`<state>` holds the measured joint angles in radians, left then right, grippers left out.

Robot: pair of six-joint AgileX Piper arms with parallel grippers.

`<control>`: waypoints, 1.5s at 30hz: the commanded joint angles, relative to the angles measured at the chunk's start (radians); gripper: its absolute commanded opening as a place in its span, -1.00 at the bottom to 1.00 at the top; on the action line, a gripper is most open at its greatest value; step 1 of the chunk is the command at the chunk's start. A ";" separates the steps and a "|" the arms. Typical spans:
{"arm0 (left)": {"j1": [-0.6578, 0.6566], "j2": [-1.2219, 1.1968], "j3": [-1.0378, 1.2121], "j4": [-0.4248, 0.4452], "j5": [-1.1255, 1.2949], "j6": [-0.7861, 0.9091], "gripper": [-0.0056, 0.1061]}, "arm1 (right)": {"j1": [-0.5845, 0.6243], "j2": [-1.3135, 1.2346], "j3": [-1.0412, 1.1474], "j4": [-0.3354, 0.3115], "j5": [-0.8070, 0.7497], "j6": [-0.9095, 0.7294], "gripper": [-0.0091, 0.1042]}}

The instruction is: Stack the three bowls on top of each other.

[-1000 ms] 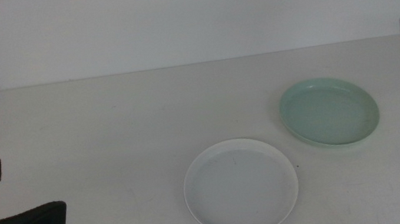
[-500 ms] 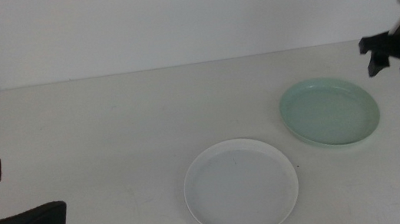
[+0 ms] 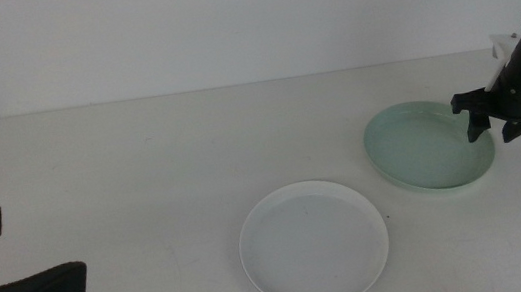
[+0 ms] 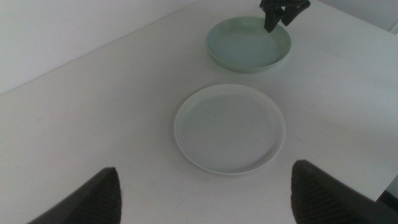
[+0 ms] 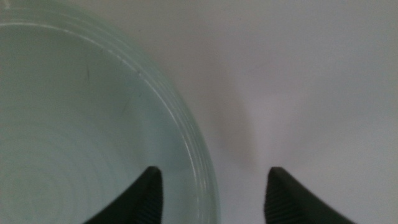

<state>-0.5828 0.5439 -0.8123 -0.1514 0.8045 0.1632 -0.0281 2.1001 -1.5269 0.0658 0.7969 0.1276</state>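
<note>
White wall backs a white table [image 3: 142, 162], which carries the two bowls in view. Nearest the front edge sits the white bowl [image 3: 314, 244], lying flat and untouched. Beyond it, toward the right side and a short gap away, sits the mint green bowl [image 3: 429, 144], also flat on the table. Both bowls are apart from each other, so no stacking is yet in place. At the right rim of the mint green bowl hangs the right end effector [image 3: 496, 126], jaws parted and holding nothing. In the right wrist view, the right end effector [image 5: 212, 193] straddles the bowl rim [image 5: 186, 143]: one jaw stands over the bowl interior, the other over bare table outside it. The left end effector [image 4: 205, 193] waits high at the front left of the table, jaws spread wide and empty. Judged step in hand: gripping the mint green bowl by its rim for transfer onto the white bowl. To do this well, lower until the outer jaw nearly meets the table, keep the rim centred between the jaws, then close firmly. A shallow bite on a low, sloped rim is likely to slip; lift level to avoid tilting.
</note>
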 commanded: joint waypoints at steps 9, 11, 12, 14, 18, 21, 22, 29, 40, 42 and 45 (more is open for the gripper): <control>-0.007 0.009 -0.024 -0.017 -0.068 -0.005 0.98 | -0.006 -0.034 -0.037 0.017 -0.042 -0.022 -0.77; -0.007 0.009 -0.024 -0.017 -0.068 -0.005 0.98 | -0.006 -0.043 -0.038 0.015 -0.039 -0.039 -0.86; -0.007 0.009 -0.024 -0.017 -0.068 -0.005 0.98 | -0.007 -0.053 -0.038 0.015 -0.039 -0.051 -0.86; -0.007 0.009 -0.024 -0.017 -0.068 -0.005 0.98 | -0.008 -0.081 -0.037 0.028 -0.039 -0.068 -0.86; -0.007 0.009 -0.024 -0.017 -0.068 -0.005 0.98 | -0.008 -0.192 0.000 0.057 -0.042 -0.071 -0.86; -0.007 0.009 -0.024 -0.017 -0.068 -0.005 0.98 | -0.008 -0.287 0.052 0.118 -0.050 -0.099 -0.86; -0.007 0.009 -0.024 -0.017 -0.068 -0.005 0.98 | -0.006 -0.320 0.075 0.155 -0.050 -0.115 -0.86; -0.007 0.009 -0.024 -0.017 -0.068 -0.006 0.98 | 0.052 -0.492 0.263 0.369 -0.041 -0.254 -0.86; -0.007 0.009 -0.024 -0.017 -0.069 -0.006 0.98 | 0.315 -0.517 0.434 0.404 -0.138 -0.243 -0.86; -0.007 0.009 -0.024 -0.015 -0.070 -0.006 0.98 | 0.351 -0.505 0.435 0.400 -0.150 -0.232 -0.86; -0.007 0.009 -0.024 -0.015 -0.074 -0.006 0.98 | 0.398 -0.478 0.435 0.400 -0.183 -0.223 -0.86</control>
<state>-0.5828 0.5439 -0.8114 -0.1514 0.8023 0.1632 0.3526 1.6495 -1.0719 0.4504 0.6683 -0.0988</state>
